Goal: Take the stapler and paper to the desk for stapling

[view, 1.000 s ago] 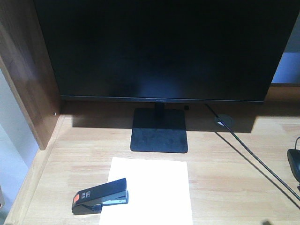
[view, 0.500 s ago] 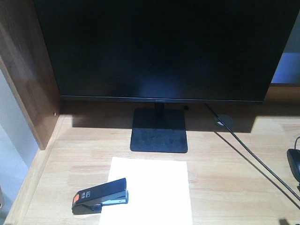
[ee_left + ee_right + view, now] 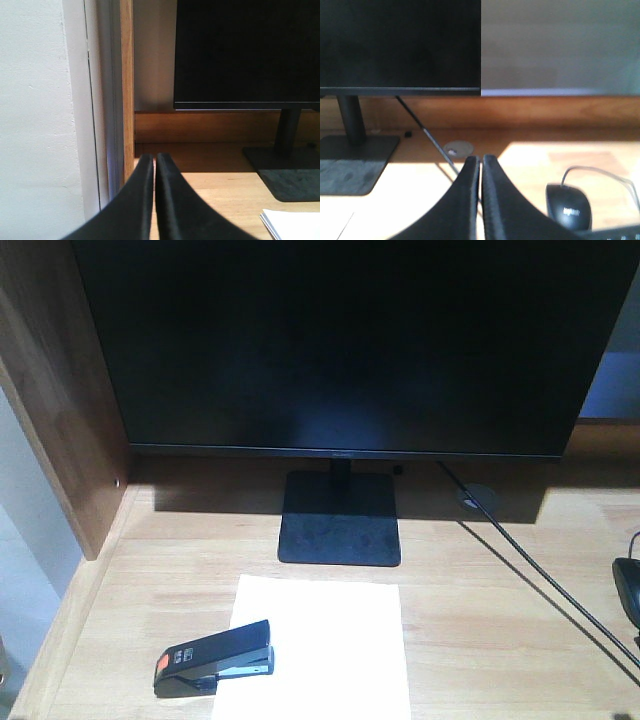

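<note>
The black stapler (image 3: 213, 658), orange patch at its left end, lies across the left edge of the white paper (image 3: 330, 640). Both rest on the light wood desk (image 3: 480, 620) in front of the monitor stand. Neither gripper shows in the front view. My left gripper (image 3: 154, 158) is shut with nothing in it, low over the desk's left side near the dark side panel (image 3: 126, 90). A corner of the paper (image 3: 292, 223) shows to its right. My right gripper (image 3: 481, 159) is shut and empty over the desk's right part.
A large black monitor (image 3: 340, 340) on a square base (image 3: 340, 522) fills the back. A cable (image 3: 540, 585) runs from the round grommet (image 3: 478, 499) towards the front right. A black mouse (image 3: 567, 206) lies right of the right gripper. A white wall (image 3: 40, 100) is at the left.
A dark tip at the bottom right edge of the front view has slid rightwards but still just shows. The stapler and the paper have not moved.
</note>
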